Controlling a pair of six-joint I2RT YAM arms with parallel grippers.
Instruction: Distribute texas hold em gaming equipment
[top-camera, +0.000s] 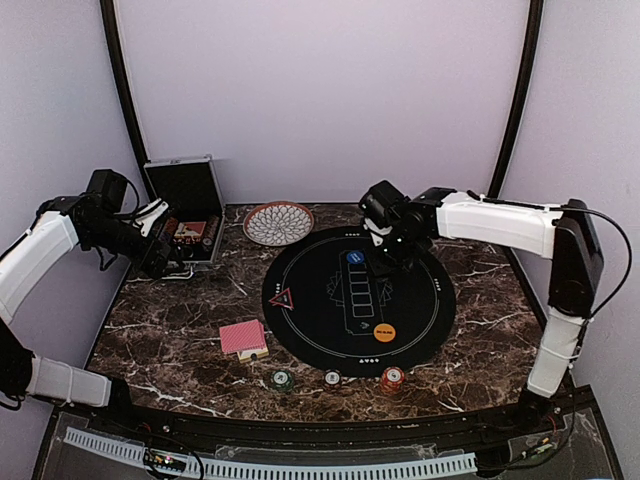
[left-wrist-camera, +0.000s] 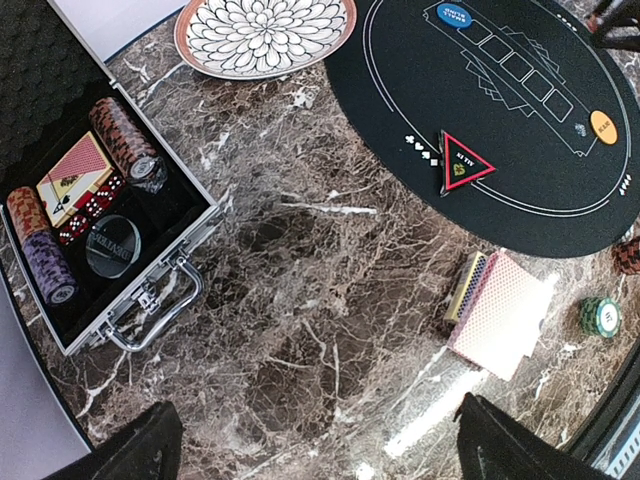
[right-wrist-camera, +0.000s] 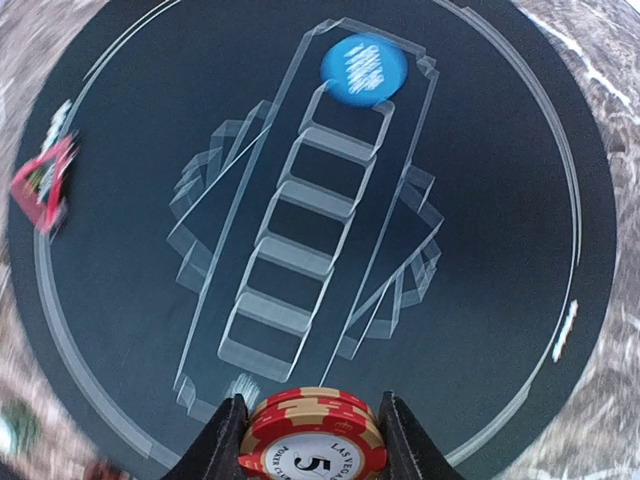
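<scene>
On the table, mat sits centre. On mat: triangle marker at left edge, far button toward the back, near button front right. Behind mat's left side, bowl; left of it the case, open, chip rolls inside. Left of mat, near front, cards. Before mat's front edge, row of chips. Over mat's back part, right gripper grips chip stack.

Top view high, angled down; wrist views closer, looking down; all three share black mat
</scene>
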